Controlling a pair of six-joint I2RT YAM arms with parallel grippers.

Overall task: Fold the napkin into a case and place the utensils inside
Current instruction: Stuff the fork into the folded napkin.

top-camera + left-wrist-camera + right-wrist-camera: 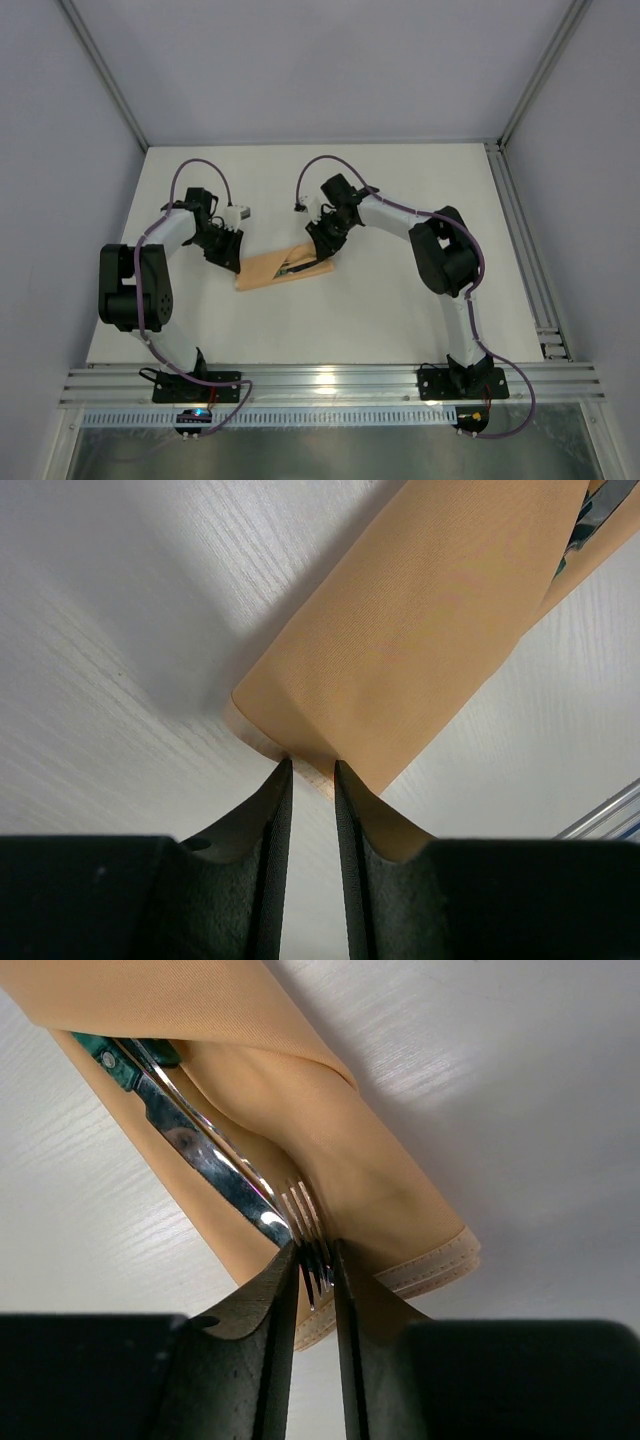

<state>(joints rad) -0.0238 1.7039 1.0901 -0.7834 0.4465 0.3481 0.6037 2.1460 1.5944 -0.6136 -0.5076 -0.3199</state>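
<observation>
One fork [302,1200] (tines) between right end effector [316,1248]

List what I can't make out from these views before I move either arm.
- Right wrist view: the handles of the knife and fork run under the napkin fold; depth hidden.
- Right gripper: fork tines between its tips; gripped or merely straddled, unclear.
- Left gripper: napkin corner at its tips; pinched or not, unclear.
- Top view: both grippers' tips hidden under the arms; cutlery too small.

White wood-grain table [400,310] — grey walls [300,60] around, aluminium rail [330,382] along near edge.
</observation>
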